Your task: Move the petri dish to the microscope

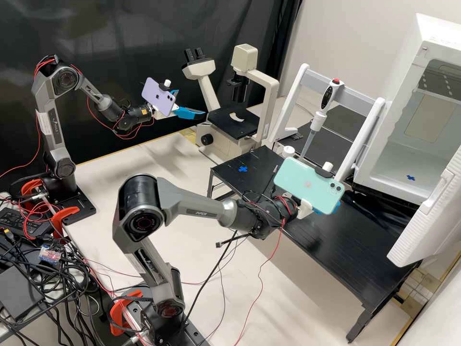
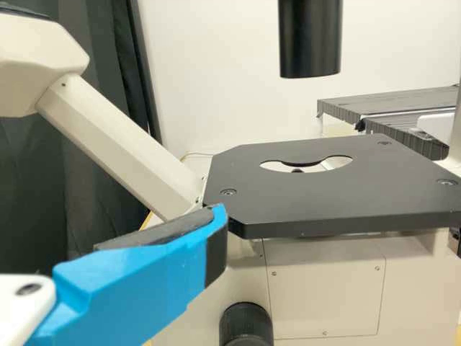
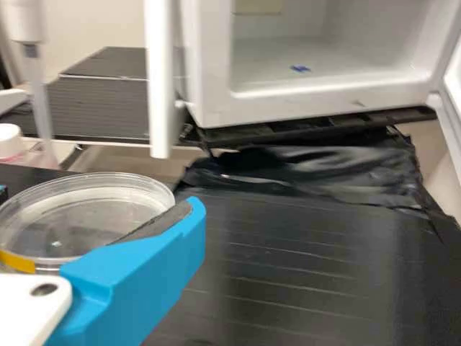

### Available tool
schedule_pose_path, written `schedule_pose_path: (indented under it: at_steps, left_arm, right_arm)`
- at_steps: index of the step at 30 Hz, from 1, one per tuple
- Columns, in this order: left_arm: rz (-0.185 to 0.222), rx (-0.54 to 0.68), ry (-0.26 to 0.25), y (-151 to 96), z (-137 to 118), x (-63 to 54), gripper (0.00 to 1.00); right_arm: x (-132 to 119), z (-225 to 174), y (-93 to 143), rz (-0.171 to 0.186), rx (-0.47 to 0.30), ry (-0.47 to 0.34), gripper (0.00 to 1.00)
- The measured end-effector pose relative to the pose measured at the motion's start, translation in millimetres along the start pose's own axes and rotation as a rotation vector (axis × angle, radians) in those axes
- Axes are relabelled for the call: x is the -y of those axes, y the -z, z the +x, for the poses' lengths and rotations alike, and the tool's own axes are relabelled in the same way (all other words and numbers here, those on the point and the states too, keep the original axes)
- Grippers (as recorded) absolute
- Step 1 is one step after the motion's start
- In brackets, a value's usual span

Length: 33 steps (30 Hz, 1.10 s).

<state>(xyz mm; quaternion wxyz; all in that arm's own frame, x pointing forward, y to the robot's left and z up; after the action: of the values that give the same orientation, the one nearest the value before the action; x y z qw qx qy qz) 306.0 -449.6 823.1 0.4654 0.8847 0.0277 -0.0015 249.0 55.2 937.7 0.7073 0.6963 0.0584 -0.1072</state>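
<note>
Although the petri dish (image 3: 79, 205) appears secured, the transfer is judged to be in its first part. In the right wrist view, the right gripper (image 3: 101, 200) pinches the dish by its rim and side wall, near level, at the black platform (image 3: 310, 281); whether the base is clear of the surface cannot be determined. In the high view, the left gripper (image 1: 191, 102) has its fingers spread and waits beside the microscope (image 1: 223, 143).

Operations left: carriage, placement on the stage (image 2: 346, 202), release and retraction. Because the left gripper is nearer the stage, a hand-over is a likely intermediate step, possibly at the blue cross (image 1: 242, 168) on the platform.

Observe the clearances. The pipette (image 1: 317, 122) and its white stand (image 1: 291, 101) rise from behind the platform near the probable route. A capped bottle (image 3: 10, 142) stands near the pipette, a possible snag for a low, wide dish. On the other side, the open incubator (image 1: 401, 163) and its door (image 1: 427, 216) limit lateral travel. The platform's front edge offers freer room. At the stage, a dark tube (image 2: 310, 40) hangs above the round opening (image 2: 306, 166); a low, level approach should avoid contact. Excess tilt or rim pressure could cause slippage.
</note>
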Motion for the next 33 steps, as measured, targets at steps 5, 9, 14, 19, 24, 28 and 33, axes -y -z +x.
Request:
schedule_pose_path:
  at_steps: [5, 9, 14, 19, 24, 28, 33]
  left_arm:
    - [0.000, 0.000, 0.000, 0.0, 0.0, 0.0, 1.00]
    - [0.000, 0.000, 0.000, 0.0, 0.0, 0.0, 1.00]
    - [0.000, 0.000, 0.000, 0.0, 0.0, 0.0, 1.00]
    - [0.000, 0.000, 0.000, 0.0, 0.0, 0.0, 1.00]
    - [0.000, 0.000, 0.000, 0.0, 0.0, 0.0, 1.00]
    - [0.000, 0.000, 0.000, 0.0, 0.0, 0.0, 1.00]
    - [0.000, 0.000, 0.000, 0.0, 0.0, 0.0, 1.00]
  right_arm:
    - [20.0, -10.0, 31.9, -0.052, -0.105, 0.041, 0.00]
    - [38.6, -14.2, 61.3, -0.103, -0.197, 0.092, 0.00]
    - [61.4, -8.6, 91.9, -0.163, -0.262, 0.164, 0.00]
    - [79.6, 7.0, 124.9, -0.211, -0.273, 0.208, 0.00]
    - [103.1, 28.5, 157.6, -0.253, -0.255, 0.244, 0.00]
    - [116.1, 39.4, 179.9, -0.253, -0.229, 0.238, 0.00]
    - [130.9, 51.4, 206.2, -0.273, -0.208, 0.183, 0.00]
